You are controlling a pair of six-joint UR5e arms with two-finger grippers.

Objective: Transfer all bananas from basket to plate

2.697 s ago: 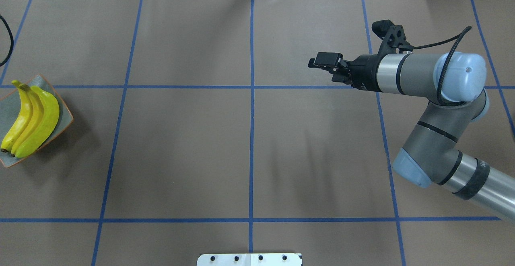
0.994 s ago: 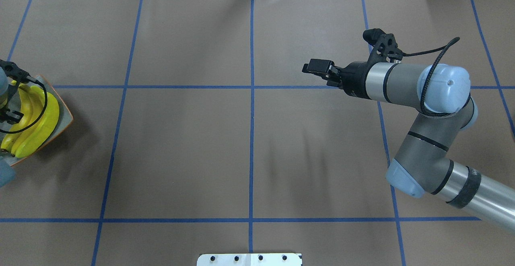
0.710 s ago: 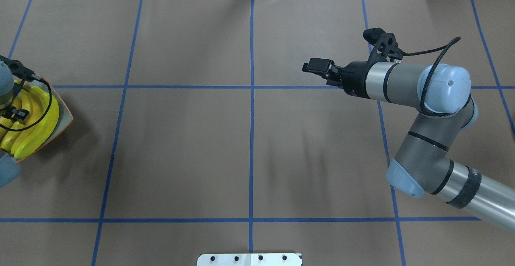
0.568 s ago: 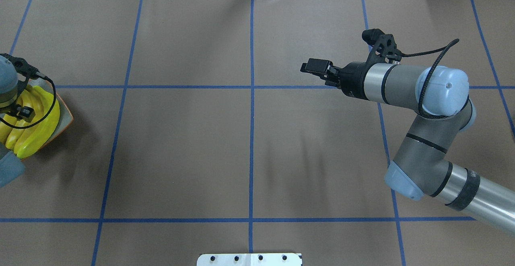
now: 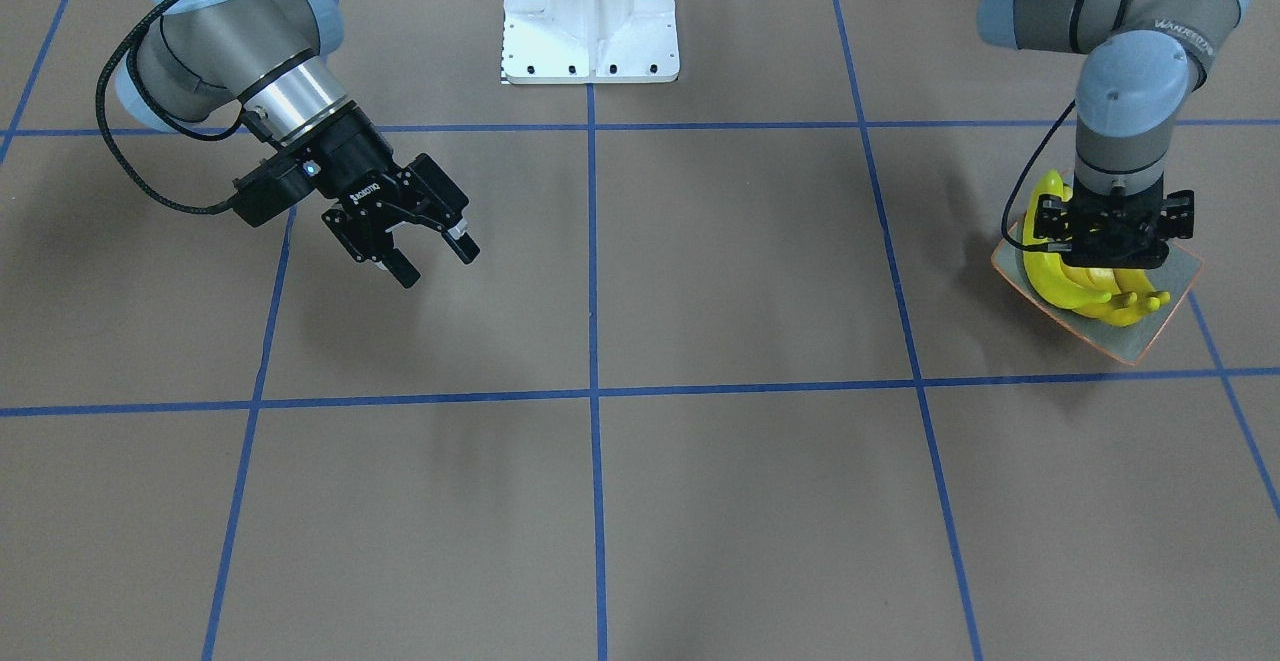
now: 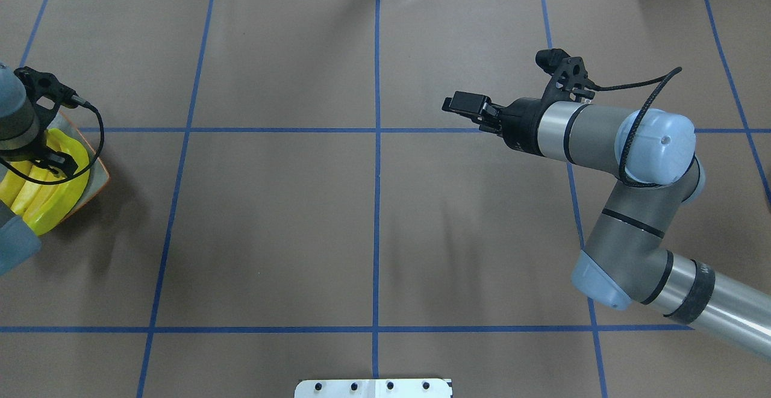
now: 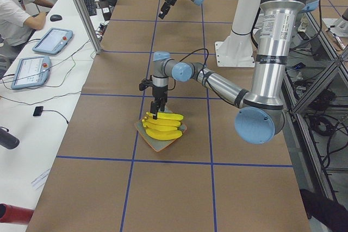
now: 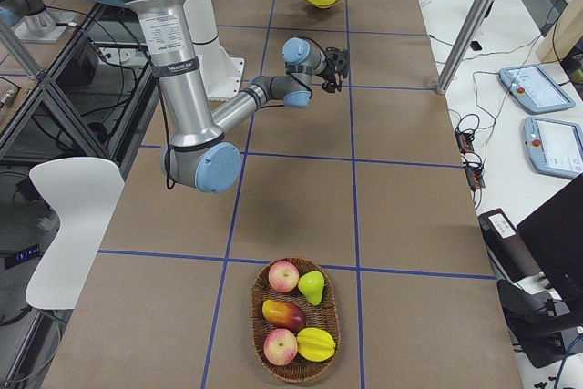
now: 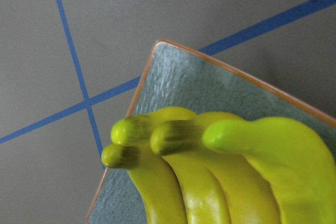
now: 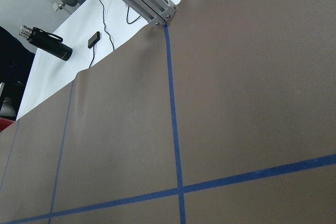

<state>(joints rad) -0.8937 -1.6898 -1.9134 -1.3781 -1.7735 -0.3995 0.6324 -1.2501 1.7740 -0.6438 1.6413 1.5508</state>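
Your left gripper point(image 7: 155, 111) points down at a slant onto the bananas point(image 5: 1090, 286), which lie bunched on the plate point(image 5: 1150, 333) at the table's point(image 5: 700, 271) left end. Its jaws stand wide open. Your right gripper point(image 5: 437, 263) hangs wide and empty, well apart.

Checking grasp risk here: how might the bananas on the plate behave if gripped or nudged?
The bananas look glossy and smooth, so probably slippery. Curved and piled together on the plate, one may roll or shift if nudged.
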